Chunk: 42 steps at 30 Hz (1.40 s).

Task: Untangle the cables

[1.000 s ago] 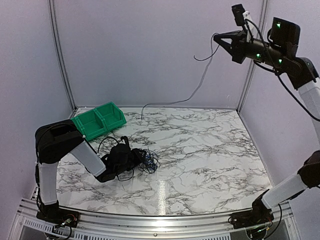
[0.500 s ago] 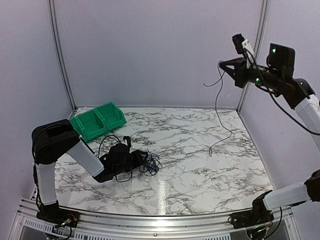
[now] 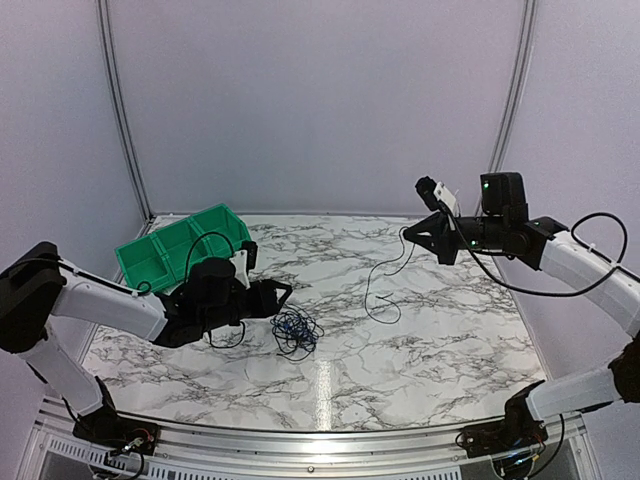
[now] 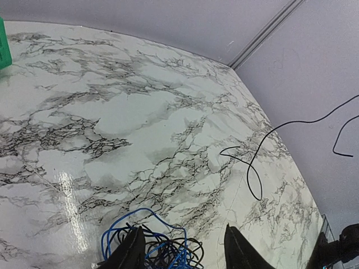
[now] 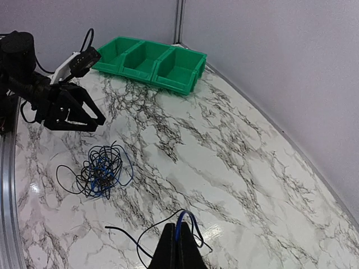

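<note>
On the marble table [image 3: 420, 340], which filled the whole cell, a green bin [image 3: 170, 250] with several compartments stood at the far left corner. The left arm reached low across the table in front of this bin. The left gripper [image 3: 278, 293] had its jaws apart and held nothing. It pointed toward the knot of cables [image 3: 295, 328], a small bundle of black and blue wires. The knot lay on the table left of the middle, near the fingertips but not touching them. On the right side, the right gripper [image 3: 408, 238] hung above the table with its jaws pressed together on a loose strand [image 3: 375, 290]. This thin black wire dropped from the fingertips and curled onto the marble, well apart from the knot.
</note>
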Motion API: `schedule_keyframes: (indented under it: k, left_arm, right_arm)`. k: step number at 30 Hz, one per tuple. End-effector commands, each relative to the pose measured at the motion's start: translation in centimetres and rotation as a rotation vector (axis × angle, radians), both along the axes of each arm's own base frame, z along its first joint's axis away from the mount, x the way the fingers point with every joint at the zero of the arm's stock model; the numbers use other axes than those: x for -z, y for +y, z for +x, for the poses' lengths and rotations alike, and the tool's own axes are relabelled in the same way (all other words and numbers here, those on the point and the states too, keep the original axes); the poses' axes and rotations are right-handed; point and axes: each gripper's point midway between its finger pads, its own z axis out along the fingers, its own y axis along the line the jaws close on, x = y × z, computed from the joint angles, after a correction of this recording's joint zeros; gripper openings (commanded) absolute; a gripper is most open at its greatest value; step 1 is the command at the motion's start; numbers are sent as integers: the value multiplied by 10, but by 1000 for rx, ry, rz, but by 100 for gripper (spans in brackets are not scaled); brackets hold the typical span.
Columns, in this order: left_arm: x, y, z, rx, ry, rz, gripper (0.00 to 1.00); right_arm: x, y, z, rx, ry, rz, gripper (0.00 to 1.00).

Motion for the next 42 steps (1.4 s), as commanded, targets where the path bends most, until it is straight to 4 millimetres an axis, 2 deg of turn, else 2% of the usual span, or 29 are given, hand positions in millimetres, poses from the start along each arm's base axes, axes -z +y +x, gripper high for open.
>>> schedule_keyframes:
  k: [1, 4, 7, 10, 12, 15, 19, 23, 32, 35, 37, 42]
  left_arm:
    - [-19, -5, -14, 103, -78, 77, 50]
    - [-38, -23, -23, 185, -153, 88, 51]
    - [-40, -39, -24, 222, -155, 81, 51]
    - [-34, -69, -27, 296, -130, 68, 51]
    - [-36, -96, -26, 342, -128, 47, 51]
    - [-27, -135, -28, 423, -113, 30, 51]
    - [-10, -163, -21, 449, -100, 34, 50]
    - [10, -173, -15, 465, -111, 73, 49]
    - [27, -188, 4, 444, -176, 135, 45]
    - [30, -190, 13, 421, -192, 150, 36]
    - [30, -190, 18, 400, -199, 157, 25]
    - [30, -180, 35, 316, -221, 191, 8]
  right_arm:
    - [0, 14, -10, -120, -39, 63, 0]
    - [16, 18, -15, -151, -6, 67, 0]
    - [25, 21, -19, -171, 15, 72, 0]
    - [30, 22, -23, -192, 25, 83, 0]
    - [30, 23, -26, -205, 26, 88, 0]
    - [32, 23, -29, -211, 20, 91, 0]
    - [31, 23, -33, -221, 21, 101, 0]
    - [29, 22, -34, -220, 18, 101, 0]
    - [29, 22, -33, -215, 17, 97, 0]
    - [30, 21, -32, -212, 19, 96, 0]
    - [30, 21, -32, -210, 18, 96, 0]
    - [29, 20, -31, -205, 18, 99, 0]
